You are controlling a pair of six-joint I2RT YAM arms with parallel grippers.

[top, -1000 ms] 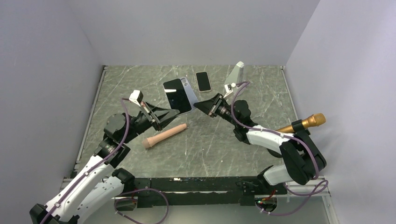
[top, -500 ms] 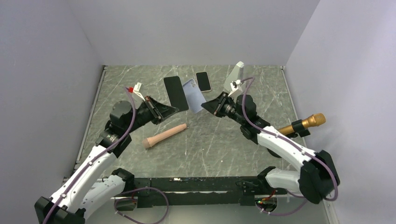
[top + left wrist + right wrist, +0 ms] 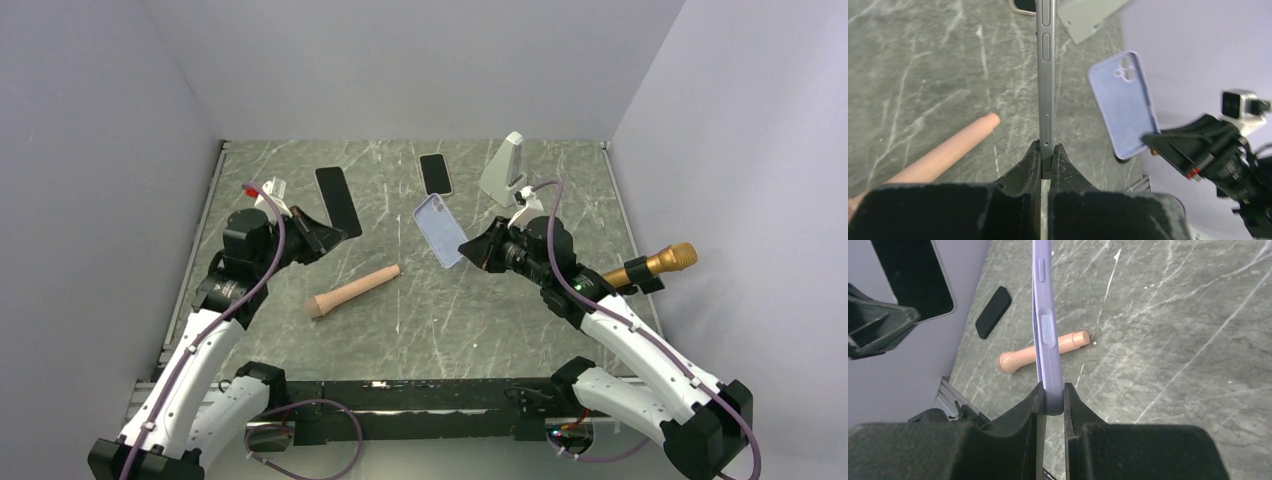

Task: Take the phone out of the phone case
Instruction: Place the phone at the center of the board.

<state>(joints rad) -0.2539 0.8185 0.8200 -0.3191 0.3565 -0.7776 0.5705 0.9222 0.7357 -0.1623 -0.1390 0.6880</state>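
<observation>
The left gripper (image 3: 1047, 159) pinches the phone (image 3: 1046, 65) by one end, and the bare handset stands straight out beyond the fingertips. The right gripper (image 3: 1050, 401) pinches the lilac phone case (image 3: 1044, 320) by a thin rim, with the empty shell reaching out past its pads. Phone and case are apart, both held off the table (image 3: 420, 310). The likely risk is the hold. Each pinch covers only a narrow strip, so a quick swing or hasty release could let the phone pivot between the pads and drop. The soft case rim could also buckle free.
</observation>
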